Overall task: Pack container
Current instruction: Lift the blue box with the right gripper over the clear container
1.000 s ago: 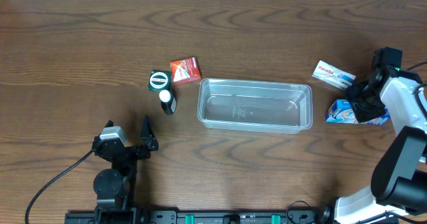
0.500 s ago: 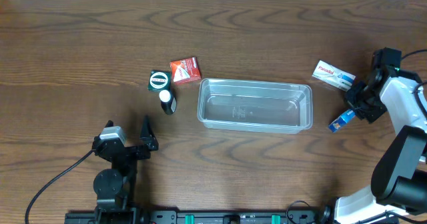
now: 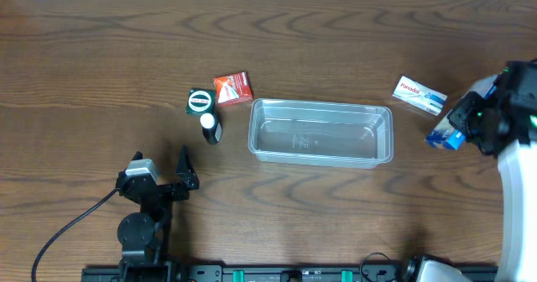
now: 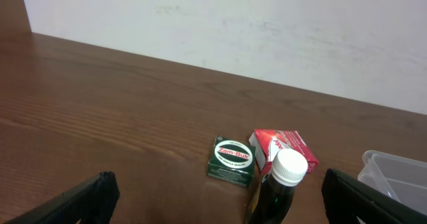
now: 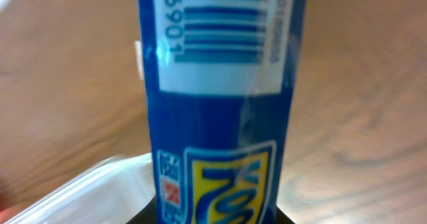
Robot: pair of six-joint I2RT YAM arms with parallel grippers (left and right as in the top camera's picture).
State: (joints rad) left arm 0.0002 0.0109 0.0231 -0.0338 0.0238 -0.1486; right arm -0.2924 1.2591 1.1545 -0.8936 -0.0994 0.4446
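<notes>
Even bright light; right wrist view blurred.

The brown wood-grain table (image 3: 352,39) looks smooth and matt. The clear rectangular plastic tub (image 3: 319,103) gleams, and the blue printed box (image 5: 220,117) looks glossy.

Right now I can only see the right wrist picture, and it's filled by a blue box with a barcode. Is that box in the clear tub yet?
Observer: No. From overhead, the right gripper holds the blue box beyond the right end of the container, not over it.
Operator: Is anything in the tub at all?
Observer: Nothing; it is empty.
Operator: What else is on the table?
Observer: A white box lies near that same right end; a green tin, a red box and a white-capped bottle sit off the left end.
</notes>
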